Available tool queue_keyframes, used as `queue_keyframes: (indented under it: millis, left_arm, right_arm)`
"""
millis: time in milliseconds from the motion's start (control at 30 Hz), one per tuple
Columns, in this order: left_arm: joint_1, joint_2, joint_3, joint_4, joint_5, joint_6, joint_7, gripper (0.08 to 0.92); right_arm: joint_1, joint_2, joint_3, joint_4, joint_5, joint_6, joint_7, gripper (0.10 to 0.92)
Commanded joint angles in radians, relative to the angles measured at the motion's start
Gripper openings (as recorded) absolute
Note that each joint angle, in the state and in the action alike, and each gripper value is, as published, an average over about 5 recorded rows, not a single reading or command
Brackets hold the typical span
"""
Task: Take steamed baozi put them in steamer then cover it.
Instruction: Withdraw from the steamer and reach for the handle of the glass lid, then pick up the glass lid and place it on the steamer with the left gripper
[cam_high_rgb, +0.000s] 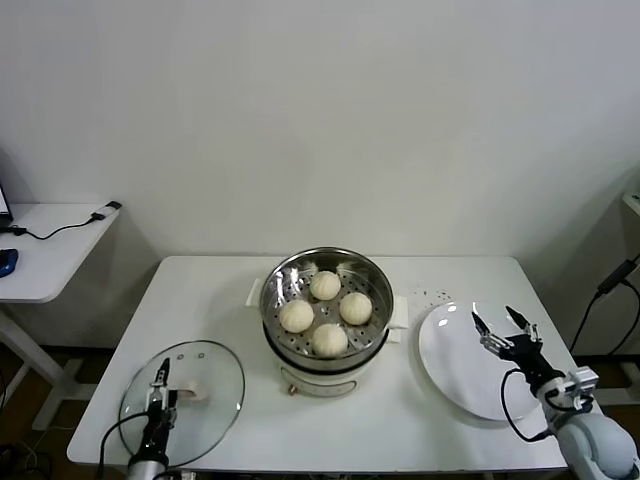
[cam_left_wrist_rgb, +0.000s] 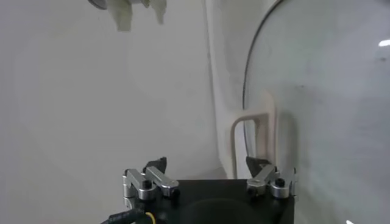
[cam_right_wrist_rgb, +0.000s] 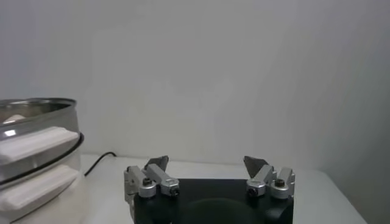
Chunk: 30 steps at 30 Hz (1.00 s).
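Observation:
Several off-white steamed baozi (cam_high_rgb: 324, 285) lie on the perforated tray of the shiny steamer (cam_high_rgb: 370, 285) at the table's middle; its steel wall (cam_right_wrist_rgb: 36, 122) also shows in the right wrist view. The cover (cam_high_rgb: 215, 375), a clear glass lid, lies flat at the front left with its whitish handle (cam_high_rgb: 196, 394) up. My left gripper (cam_high_rgb: 163, 378) hovers open over the cover, beside the handle (cam_left_wrist_rgb: 253, 137), with nothing between its fingers (cam_left_wrist_rgb: 206, 163). My right gripper (cam_high_rgb: 497, 318) stands open and empty (cam_right_wrist_rgb: 206, 161) over the plate at the right.
A flat white plate (cam_high_rgb: 455, 375) lies right of the steamer, bare. The steamer's white side handles (cam_high_rgb: 398, 312) stick out toward it. A side desk (cam_high_rgb: 45, 255) with cables stands at the far left, off the table. A wall runs behind the table.

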Motion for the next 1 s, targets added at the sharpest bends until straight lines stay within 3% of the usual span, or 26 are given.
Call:
queue_keyframes:
  millis: [33,133,800,1000]
  left_arm:
    - [-0.028,0.004,0.005,0.040,-0.014,0.000,-0.012,0.820]
    - [-0.027,0.007,0.006,0.038,-0.020,-0.005,-0.010,0.777]
    - [-0.017,0.020,0.013,-0.007,-0.077,-0.023,0.008,0.204]
    - [0.038,0.044,0.013,-0.132,-0.140,-0.006,0.025,0.141]
  right_arm:
    - [-0.012,0.014,0.006,-0.012,-0.025,0.013,-0.011,0.823]
    - [-0.014,0.018,0.006,-0.020,-0.033,0.020,-0.015,0.823]
    - [-0.020,0.047,0.017,-0.064,-0.070,0.047,-0.039,0.823]
    - [-0.016,0.046,0.022,-0.074,-0.070,0.050,-0.041,0.823]
